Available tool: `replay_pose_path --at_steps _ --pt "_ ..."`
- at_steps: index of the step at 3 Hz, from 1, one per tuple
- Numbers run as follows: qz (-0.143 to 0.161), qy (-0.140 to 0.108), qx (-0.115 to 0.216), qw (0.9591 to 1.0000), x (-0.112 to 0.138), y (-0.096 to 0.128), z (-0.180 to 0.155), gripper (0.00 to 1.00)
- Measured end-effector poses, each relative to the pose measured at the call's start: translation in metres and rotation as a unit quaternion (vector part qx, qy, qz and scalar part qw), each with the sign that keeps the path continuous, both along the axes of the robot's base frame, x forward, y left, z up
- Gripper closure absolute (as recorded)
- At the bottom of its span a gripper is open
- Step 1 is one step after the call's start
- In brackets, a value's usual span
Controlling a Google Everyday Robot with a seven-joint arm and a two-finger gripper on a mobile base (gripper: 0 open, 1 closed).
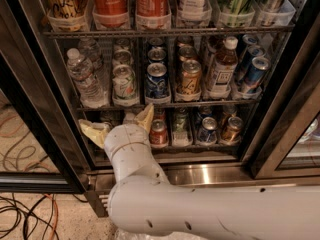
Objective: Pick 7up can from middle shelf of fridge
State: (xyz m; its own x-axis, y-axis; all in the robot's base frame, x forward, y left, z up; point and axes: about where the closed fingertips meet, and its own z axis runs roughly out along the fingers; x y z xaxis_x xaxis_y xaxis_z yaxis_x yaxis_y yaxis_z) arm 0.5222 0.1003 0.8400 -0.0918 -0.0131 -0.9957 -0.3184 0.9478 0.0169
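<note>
approach is the step in hand. the gripper point(120, 125) hangs low before the fridge point(210, 174), jaws spread wide and holding nothing, under the front rail of the middle shelf point(170, 104). the 7up can point(124, 82) stands above it, between a water bottle point(85, 79) and the blue can point(156, 79). next, i judge, it must rise and reach around the can.

my arm point(210, 209): white, smooth, thick tube, small dark holes | my wrist point(125, 146): white cylinder, thin ring seams | my claw point(120, 125): low at the fridge point(215, 173) front, two pale yellow pointed fingers point(93, 132) spread wide
</note>
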Motion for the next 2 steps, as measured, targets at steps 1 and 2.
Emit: replay_pose_path --at_steps 1,2 --pt "0.0 0.0 0.0 1.0 0.0 0.0 0.0 0.0" --pt "-0.007 -0.011 0.009 0.9999 0.0085 0.0049 -0.0063 0.0"
